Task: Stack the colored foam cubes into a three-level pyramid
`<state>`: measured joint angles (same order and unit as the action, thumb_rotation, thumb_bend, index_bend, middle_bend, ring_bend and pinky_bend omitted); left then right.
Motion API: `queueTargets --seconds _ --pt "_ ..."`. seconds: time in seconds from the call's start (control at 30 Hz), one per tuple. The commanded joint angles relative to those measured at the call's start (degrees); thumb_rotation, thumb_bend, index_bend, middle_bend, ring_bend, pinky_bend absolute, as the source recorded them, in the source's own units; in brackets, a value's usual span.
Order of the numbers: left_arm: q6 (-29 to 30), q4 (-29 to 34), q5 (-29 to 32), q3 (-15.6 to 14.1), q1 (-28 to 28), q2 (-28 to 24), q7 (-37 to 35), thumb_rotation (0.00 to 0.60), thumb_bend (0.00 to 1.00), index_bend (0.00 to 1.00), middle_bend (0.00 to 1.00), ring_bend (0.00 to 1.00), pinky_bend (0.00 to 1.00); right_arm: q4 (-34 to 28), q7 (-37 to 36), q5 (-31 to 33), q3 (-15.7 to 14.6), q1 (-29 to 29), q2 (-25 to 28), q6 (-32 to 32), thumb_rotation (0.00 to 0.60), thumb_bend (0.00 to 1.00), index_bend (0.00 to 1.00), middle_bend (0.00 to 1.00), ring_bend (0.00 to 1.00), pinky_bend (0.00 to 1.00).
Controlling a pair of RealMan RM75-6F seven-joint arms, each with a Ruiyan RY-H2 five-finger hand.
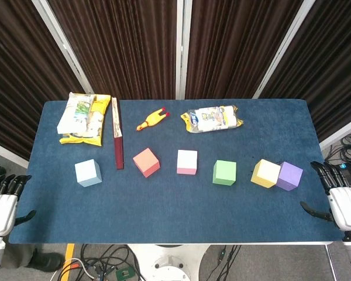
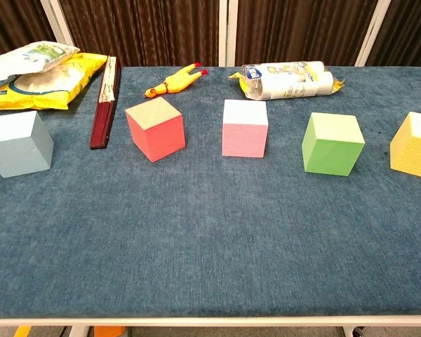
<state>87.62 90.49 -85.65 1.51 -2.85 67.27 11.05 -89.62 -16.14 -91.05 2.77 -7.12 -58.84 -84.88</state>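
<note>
Several foam cubes lie in a row across the blue table (image 1: 175, 199): a light blue cube (image 1: 88, 172) (image 2: 17, 144), a red cube (image 1: 146, 162) (image 2: 155, 128), a pink cube (image 1: 186, 162) (image 2: 245, 128), a green cube (image 1: 224, 172) (image 2: 332, 143), a yellow cube (image 1: 265, 173) (image 2: 415, 146) and a purple cube (image 1: 289, 176) touching it. None is stacked. My left hand (image 1: 3, 202) hangs off the table's left edge, fingers apart, holding nothing. My right hand (image 1: 336, 196) sits at the right edge, likewise with fingers spread and nothing in it. Neither hand shows in the chest view.
At the back lie a yellow snack bag (image 1: 82, 117) (image 2: 38, 74), a dark red folded fan, a rubber chicken (image 1: 152, 119) (image 2: 172, 81) and a wrapped pack (image 1: 212, 118) (image 2: 288, 79). Cables trail on the floor below the front edge.
</note>
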Motion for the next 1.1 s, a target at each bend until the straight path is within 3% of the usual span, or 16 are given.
queueTargets --seconds 0.03,0.33,0.53,0.83,0.97,1.1 --pt "-0.4 0.2 0.1 -0.2 -0.1 -0.1 0.3 0.6 0.0 0.16 0.17 0.1 0.11 0.1 0.2 -0.1 -0.1 -0.2 -0.2 0.4 0.6 0.1 0.0 0.08 0.0 0.05" --pt "0.6 1.1 -0.6 -0.4 0.4 -0.4 0.7 0.6 0.0 0.16 0.18 0.1 0.11 0.7 -0.9 -2.0 -0.7 -1.3 -0.2 1.3 0.6 0.1 0.0 0.1 0.0 0.05" --pt "1.4 1.8 -1.2 -0.3 0.7 -0.8 0.9 0.6 0.0 0.16 0.18 0.1 0.11 -1.9 -1.9 -6.6 -0.3 -6.7 1.9 5.6 0.6 0.1 0.0 0.11 0.0 0.05" --pt "1.7 2.8 -1.8 -0.3 0.8 -1.6 1.3 0.6 0.0 0.16 0.18 0.1 0.11 -6.2 -2.5 -10.5 2.6 -23.0 1.2 23.6 0.6 0.1 0.0 0.11 0.0 0.05" --pt "2.0 3.1 -2.3 -0.5 1.0 -1.9 1.2 0.6 0.0 0.16 0.18 0.1 0.11 -5.9 -1.3 -7.8 4.4 -29.2 -1.3 31.6 0.6 0.1 0.0 0.11 0.0 0.05" --pt "2.2 3.2 -2.4 -0.4 1.0 -1.9 1.1 0.6 0.0 0.16 0.18 0.1 0.11 -4.8 4.4 -1.3 6.8 -32.6 -5.1 36.9 0.6 0.1 0.0 0.12 0.0 0.05"
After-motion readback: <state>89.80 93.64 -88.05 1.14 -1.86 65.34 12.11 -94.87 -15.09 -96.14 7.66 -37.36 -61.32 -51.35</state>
